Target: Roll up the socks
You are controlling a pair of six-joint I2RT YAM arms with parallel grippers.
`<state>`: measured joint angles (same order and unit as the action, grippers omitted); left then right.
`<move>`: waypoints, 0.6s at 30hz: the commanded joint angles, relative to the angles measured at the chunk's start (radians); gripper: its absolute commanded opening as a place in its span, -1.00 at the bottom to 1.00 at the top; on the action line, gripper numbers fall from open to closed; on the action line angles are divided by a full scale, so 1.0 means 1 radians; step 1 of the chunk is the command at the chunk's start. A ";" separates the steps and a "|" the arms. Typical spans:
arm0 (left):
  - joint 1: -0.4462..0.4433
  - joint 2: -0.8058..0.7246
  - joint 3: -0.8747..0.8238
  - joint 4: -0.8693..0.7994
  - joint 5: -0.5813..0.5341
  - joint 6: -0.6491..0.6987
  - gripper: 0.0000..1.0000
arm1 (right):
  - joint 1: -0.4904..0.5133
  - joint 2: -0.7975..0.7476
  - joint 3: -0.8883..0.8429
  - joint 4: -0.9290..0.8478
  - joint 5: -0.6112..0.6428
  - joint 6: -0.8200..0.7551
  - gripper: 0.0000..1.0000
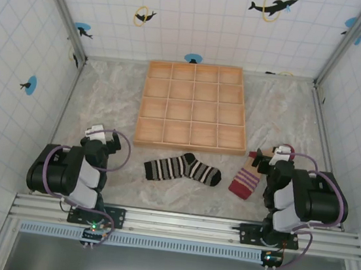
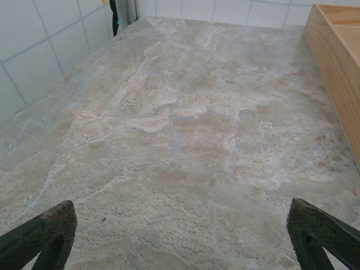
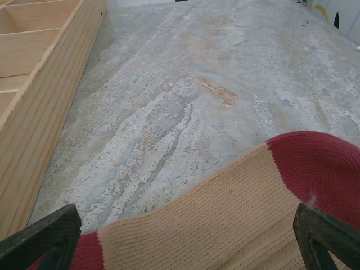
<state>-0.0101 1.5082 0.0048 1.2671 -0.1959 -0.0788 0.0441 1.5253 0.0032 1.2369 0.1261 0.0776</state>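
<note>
Top external: pale wooden sixteen-cell tray (image 1: 187, 146), cells bare wood; black-and-white striped sock (image 1: 181, 170) and tan red-toed sock (image 1: 246, 180) lay on marbled desk (image 1: 105, 103) near it.
Left wrist: left jaws gaped above desk (image 2: 185, 129).
Right wrist: right jaws gaped over tan red-toed sock (image 3: 225, 214).

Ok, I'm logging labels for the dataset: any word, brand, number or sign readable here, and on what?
None readable. The striped sock, the tan sock and the wooden tray bear no lettering. The wall decals are dolphins with rings, pictures without words.
</note>
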 commanded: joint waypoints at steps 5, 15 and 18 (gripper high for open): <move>0.010 0.005 -0.016 0.037 -0.006 -0.007 0.96 | -0.007 -0.005 0.001 0.014 -0.007 -0.006 1.00; 0.010 0.006 -0.013 0.035 -0.006 -0.008 0.96 | -0.029 -0.007 -0.003 0.022 -0.043 0.009 1.00; 0.010 0.007 -0.014 0.035 -0.004 -0.009 0.96 | -0.017 -0.006 0.000 0.018 -0.019 0.000 1.00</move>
<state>-0.0101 1.5082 0.0048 1.2671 -0.1955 -0.0788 0.0204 1.5253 0.0032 1.2369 0.0975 0.0856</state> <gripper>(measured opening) 0.978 0.997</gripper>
